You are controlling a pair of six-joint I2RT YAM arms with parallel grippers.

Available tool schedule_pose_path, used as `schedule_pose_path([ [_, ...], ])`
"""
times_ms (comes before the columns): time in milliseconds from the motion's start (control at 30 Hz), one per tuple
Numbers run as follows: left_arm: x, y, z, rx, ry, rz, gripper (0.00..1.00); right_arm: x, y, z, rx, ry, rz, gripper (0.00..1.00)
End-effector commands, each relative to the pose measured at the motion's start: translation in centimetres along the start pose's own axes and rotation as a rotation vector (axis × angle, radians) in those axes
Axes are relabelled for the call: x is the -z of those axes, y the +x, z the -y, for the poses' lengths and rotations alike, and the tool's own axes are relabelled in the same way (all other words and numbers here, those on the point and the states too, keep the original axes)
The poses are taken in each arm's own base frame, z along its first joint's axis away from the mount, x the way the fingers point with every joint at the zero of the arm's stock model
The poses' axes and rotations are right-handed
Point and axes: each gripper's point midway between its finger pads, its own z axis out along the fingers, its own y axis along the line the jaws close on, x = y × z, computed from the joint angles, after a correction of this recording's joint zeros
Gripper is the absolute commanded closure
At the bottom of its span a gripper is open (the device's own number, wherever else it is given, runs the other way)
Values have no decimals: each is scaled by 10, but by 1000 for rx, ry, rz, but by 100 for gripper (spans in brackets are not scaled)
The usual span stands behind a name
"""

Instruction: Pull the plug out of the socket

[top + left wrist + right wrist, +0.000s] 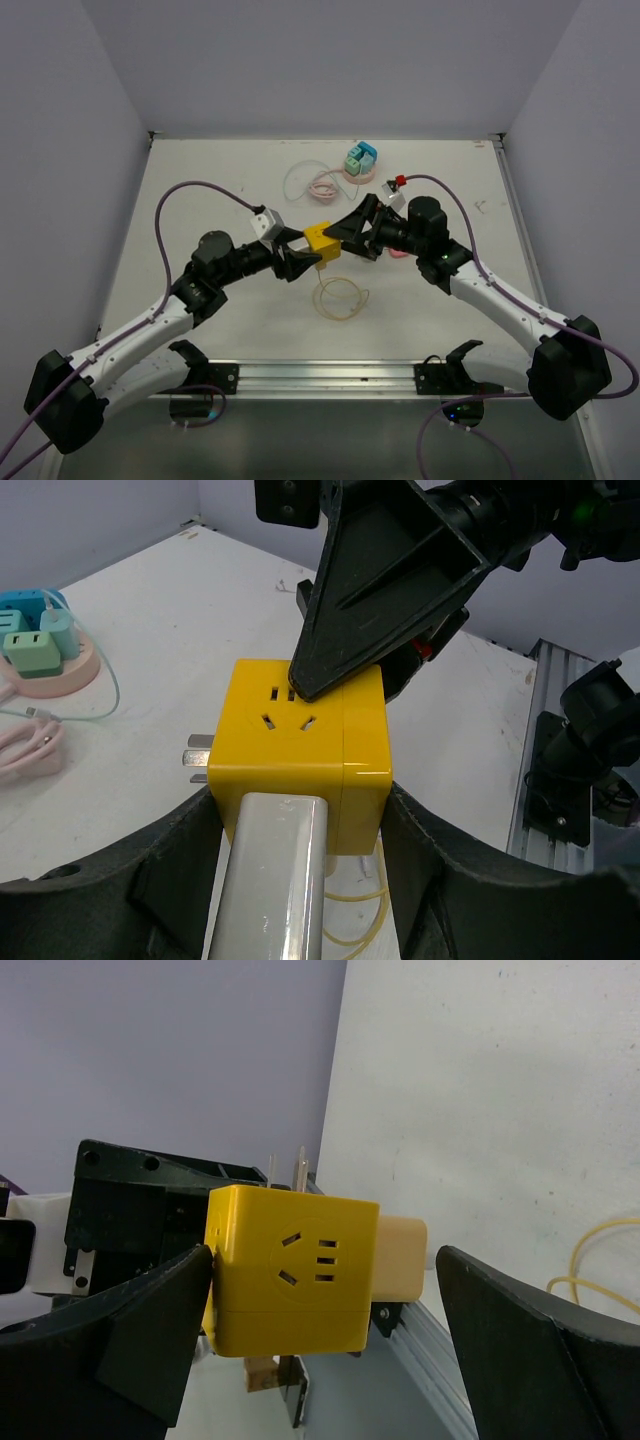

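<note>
The yellow socket cube point(322, 241) is held up off the counter point(220, 180) near its middle, between the two arms. Two metal prongs point(298, 1170) stick out of one face, and socket slots show on the faces turned to each wrist camera. The left jaws are closed on the cube: in the left wrist view their dark fingers point(180, 870) press against its two opposite sides, and a pale bar-shaped piece point(270, 880) runs from the cube back between them. I cannot tell whether this bar is the plug. The right jaws stand wide open around the cube from the other side. One finger point(150, 1330) touches a side face, and the other point(530, 1350) is well apart from it. A coil of yellow cable point(340, 297) lies on the counter just below the cube. Near the far edge sits a pink round base with teal plugs point(360, 160), with a pink cable point(322, 185) beside it.
</note>
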Motion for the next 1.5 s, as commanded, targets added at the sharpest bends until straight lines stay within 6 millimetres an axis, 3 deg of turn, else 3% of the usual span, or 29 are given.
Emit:
schedule_pose_path([
  [0, -3, -57, 4, -76, 12, 206, 100, 1, 5, -16, -1, -59, -27, 3],
  [300, -12, -52, 2, -71, 28, 205, 100, 2, 9, -25, -14, -91, -54, 12],
  [467, -14, -42, 2, -56, 43, 185, 100, 2, 10, -25, -19, -98, -56, 27],
  [600, -11, -37, 3, -54, 45, 178, 94, 3, 10, -27, -25, -106, -58, 50],
  [633, -11, -36, 3, -51, 42, 176, 93, 4, 10, -26, -19, -105, -56, 61],
  [700, -9, -31, 2, -48, 35, 165, 89, 4, 10, -27, -14, -97, -56, 70],
  [733, -9, -30, 2, -49, 31, 161, 85, 5, 10, -27, -9, -96, -58, 79],
  [800, -7, -23, 0, -44, 22, 146, 79, 5, 9, -28, -3, -93, -58, 87],
  [900, -4, -15, -1, -32, 11, 127, 62, 6, 8, -30, 14, -89, -59, 99],
  [933, -3, -12, -1, -30, 7, 122, 50, 6, 9, -28, 16, -77, -63, 100],
  [1133, 3, 4, -5, -15, -20, 80, 14, 7, 8, -31, 27, -80, -68, 100],
  [1267, 8, 11, -7, 1, -44, 61, 4, 8, 7, -32, 44, -67, -68, 100],
  [1467, 9, 33, -7, 56, -46, 4, 2, 9, 2, -33, 65, -48, -57, 100],
])
